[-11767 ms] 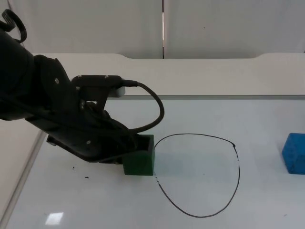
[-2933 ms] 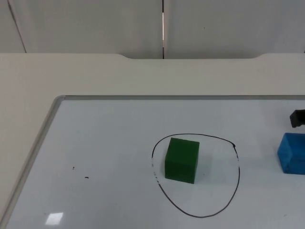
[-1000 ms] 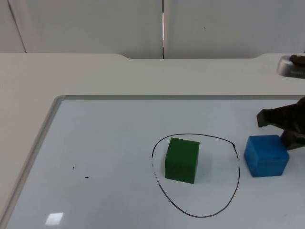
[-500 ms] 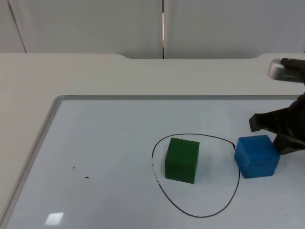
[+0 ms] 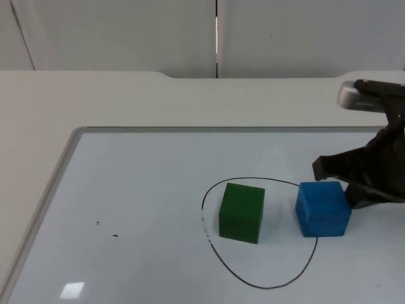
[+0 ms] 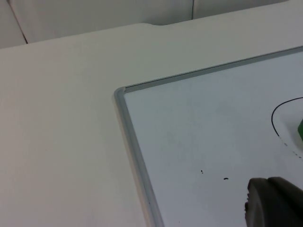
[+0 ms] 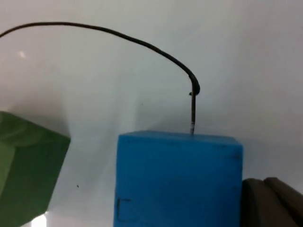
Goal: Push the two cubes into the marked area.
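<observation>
The right arm [image 5: 373, 168] at the frame's right edge is matte black and angular. A rounded silver-grey housing [image 5: 352, 96] sits above it. The left gripper's fingertip [image 6: 274, 202] is dull black and rounded.

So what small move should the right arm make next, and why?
Probably push a little further left: the blue cube sits across the marked line with the right gripper behind it, while the green cube is fully inside.

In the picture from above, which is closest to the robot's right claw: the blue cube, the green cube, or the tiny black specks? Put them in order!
From the right gripper, nearest first:
1. Blue cube, right beside the gripper, straddling the drawn line's right edge.
2. Green cube, inside the marked area, left of the blue one.
3. Black specks, far off on the board's left side.
</observation>
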Action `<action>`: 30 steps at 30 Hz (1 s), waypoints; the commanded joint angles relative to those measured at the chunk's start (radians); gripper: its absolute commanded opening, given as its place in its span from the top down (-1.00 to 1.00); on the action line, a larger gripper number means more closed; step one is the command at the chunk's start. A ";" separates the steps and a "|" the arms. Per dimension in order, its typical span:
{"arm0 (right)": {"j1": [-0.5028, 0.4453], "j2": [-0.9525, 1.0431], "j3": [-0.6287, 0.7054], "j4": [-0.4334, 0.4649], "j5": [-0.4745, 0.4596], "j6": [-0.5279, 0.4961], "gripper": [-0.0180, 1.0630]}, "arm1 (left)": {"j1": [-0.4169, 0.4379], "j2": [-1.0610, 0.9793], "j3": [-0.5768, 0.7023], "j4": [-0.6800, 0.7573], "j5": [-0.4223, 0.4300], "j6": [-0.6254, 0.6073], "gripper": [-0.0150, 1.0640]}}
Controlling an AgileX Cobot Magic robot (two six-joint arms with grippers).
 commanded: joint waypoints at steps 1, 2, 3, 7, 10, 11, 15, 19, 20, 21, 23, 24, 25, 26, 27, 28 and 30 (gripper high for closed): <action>0.005 -0.001 -0.002 -0.003 0.004 0.006 0.96 | 0.003 -0.006 -0.007 -0.011 0.001 0.001 0.98; 0.005 -0.001 -0.002 -0.003 0.004 0.006 0.96 | 0.003 -0.006 -0.007 -0.011 0.001 0.001 0.98; 0.005 -0.001 -0.002 -0.003 0.004 0.006 0.96 | 0.003 -0.006 -0.007 -0.011 0.003 0.001 0.98; 0.005 0.014 -0.002 -0.001 0.002 0.024 0.96 | 0.003 -0.006 -0.007 -0.011 0.003 0.001 0.98; 0.005 0.058 -0.002 -0.001 -0.023 0.024 0.96 | 0.003 -0.006 -0.007 -0.011 0.003 0.001 0.98; 0.005 0.067 -0.002 -0.001 -0.030 0.027 0.96 | 0.003 -0.006 -0.007 -0.011 0.003 0.001 0.98; 0.005 0.119 -0.002 0.007 -0.070 0.029 0.96 | 0.003 -0.006 -0.007 -0.013 0.003 0.001 0.98; 0.005 0.131 -0.004 0.007 -0.083 0.029 0.96 | 0.003 -0.006 -0.007 -0.013 0.003 0.001 0.98; 0.005 0.131 -0.008 0.007 -0.081 0.029 0.96 | 0.003 -0.006 -0.007 -0.013 0.003 0.003 0.98; 0.005 0.131 -0.013 0.007 -0.076 0.029 0.96 | 0.003 -0.006 -0.007 -0.013 0.003 0.003 0.98; 0.005 0.131 -0.020 0.007 -0.062 0.029 0.96 | 0.003 -0.006 -0.007 -0.013 0.003 0.003 0.98; 0.017 0.131 -0.029 0.005 -0.052 0.029 0.96 | 0.003 -0.006 -0.007 -0.013 0.003 0.003 0.98; 0.020 0.131 -0.033 0.005 -0.054 0.029 0.96 | 0.003 -0.006 -0.007 -0.013 0.003 0.003 0.98; 0.029 0.131 -0.037 0.009 -0.054 0.029 0.96 | 0.003 -0.006 -0.007 -0.013 0.003 0.003 0.98; 0.029 0.131 -0.037 0.009 -0.054 0.029 0.96 | 0.003 -0.006 -0.007 -0.013 0.003 0.003 0.98; 0.040 0.131 -0.044 0.011 -0.059 0.029 0.96 | 0.003 -0.006 -0.007 -0.013 0.003 0.003 0.98; 0.061 0.131 -0.061 0.021 -0.053 0.029 0.96 | 0.003 -0.006 -0.007 -0.013 0.003 0.003 0.98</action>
